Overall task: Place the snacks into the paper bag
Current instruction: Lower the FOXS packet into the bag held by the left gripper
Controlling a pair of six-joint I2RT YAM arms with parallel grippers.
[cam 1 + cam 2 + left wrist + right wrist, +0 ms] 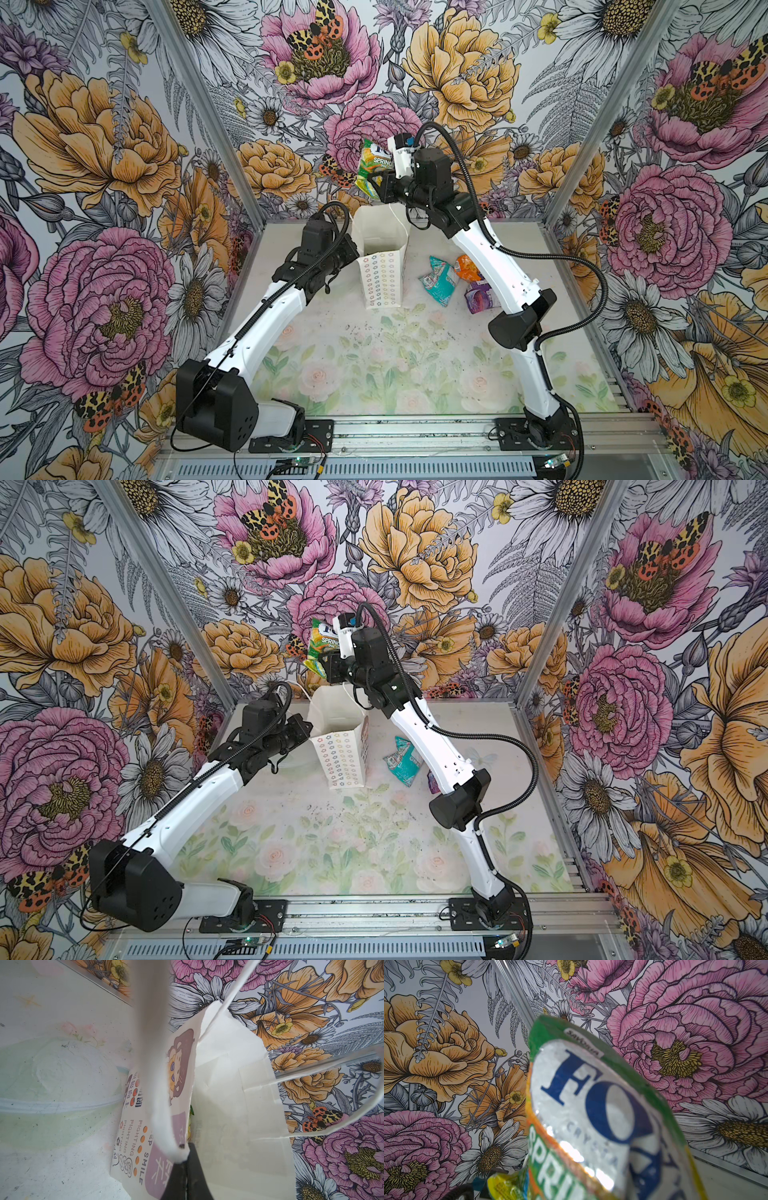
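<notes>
Clear table (374, 353) is left at the paper bag's (380, 282) 6 o'clock; 9 o'clock is blocked by the left gripper (187, 1155), 3 o'clock by three snacks (438, 280).

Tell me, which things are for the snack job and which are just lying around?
For the job: paper bag, FOX'S packet, teal packet, orange packet, purple packet.
Just lying about: flowery mat.
</notes>
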